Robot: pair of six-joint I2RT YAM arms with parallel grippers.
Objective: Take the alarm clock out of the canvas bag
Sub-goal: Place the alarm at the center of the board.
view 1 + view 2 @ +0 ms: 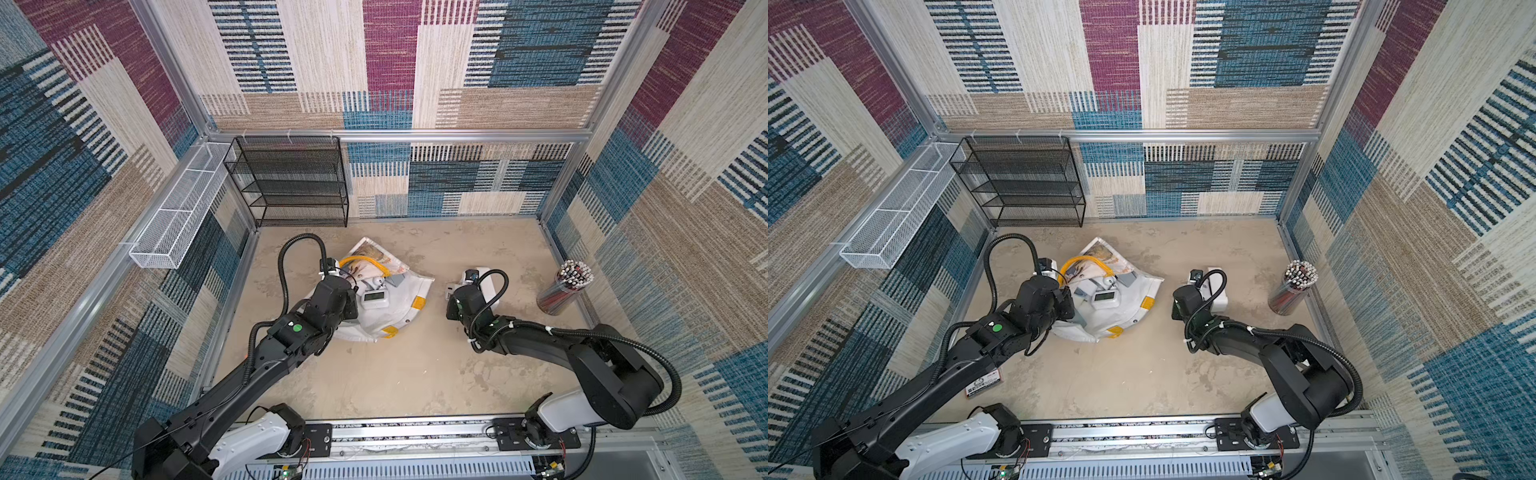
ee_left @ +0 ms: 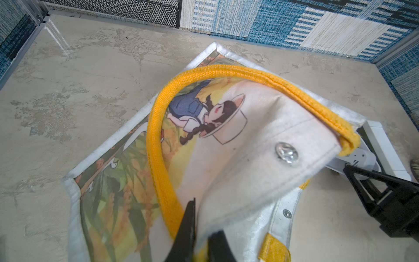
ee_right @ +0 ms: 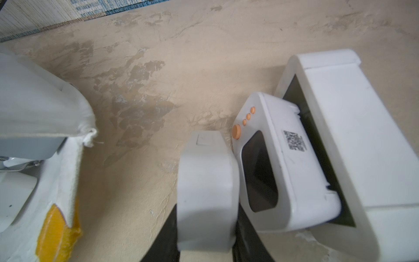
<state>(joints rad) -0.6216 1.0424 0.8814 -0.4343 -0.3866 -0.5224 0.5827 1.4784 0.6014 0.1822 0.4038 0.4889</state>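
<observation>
Left hand clamps the canvas bag at its rim; right hand clamps a grey block just beside a white clock, whose code label is unreadable; bare surface lies between bag and block.

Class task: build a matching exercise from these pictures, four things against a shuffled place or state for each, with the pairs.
1 left gripper
2 right gripper
3 pencil jar
4 black mesh shelf

A against the back wall
B shut on the canvas bag's rim
C shut on a small white gadget
D upright, full of pencils

Pairs: 1-B, 2-C, 3-D, 4-A
</observation>
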